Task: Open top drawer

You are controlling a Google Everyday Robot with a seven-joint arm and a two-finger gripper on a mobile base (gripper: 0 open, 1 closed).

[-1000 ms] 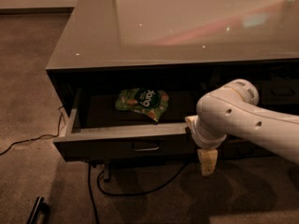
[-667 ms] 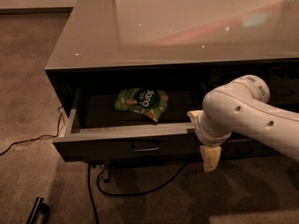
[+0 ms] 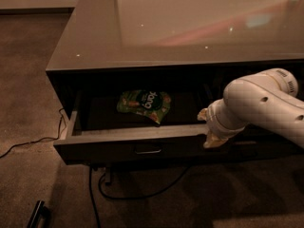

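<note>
Top drawer (image 3: 104,146) standing open, pulled well out from under the bench (image 3: 190,27), its flat dark front facing the camera and angled slightly down to the left. At the centre of that front, a small rectangular metal pull (image 3: 148,151). Inside, on the dark inner floor, a green snack bag (image 3: 144,104) lying flat, roughly mid-width and toward the back, apart from the side walls.

From the right edge of the view, a white arm (image 3: 261,103) reaching in, rounded and bulky, crossing in front of the bench's dark face. At its tip, the cream-coloured gripper (image 3: 211,137), pointing downward at the right end of the drawer front, overlapping the top edge and upper face of the panel. Its fingers are partly open and closing. Touching the panel or just beside it: unclear.

Glossy bench top above, with pale and reddish reflections. Below the drawer, on the brown carpet (image 3: 237,198), a dark cable (image 3: 137,194) looping out from under the bench; another thin cable (image 3: 28,144) trailing off to the left. Near the bottom left corner, a slim dark object (image 3: 38,213), too dim to identify
</note>
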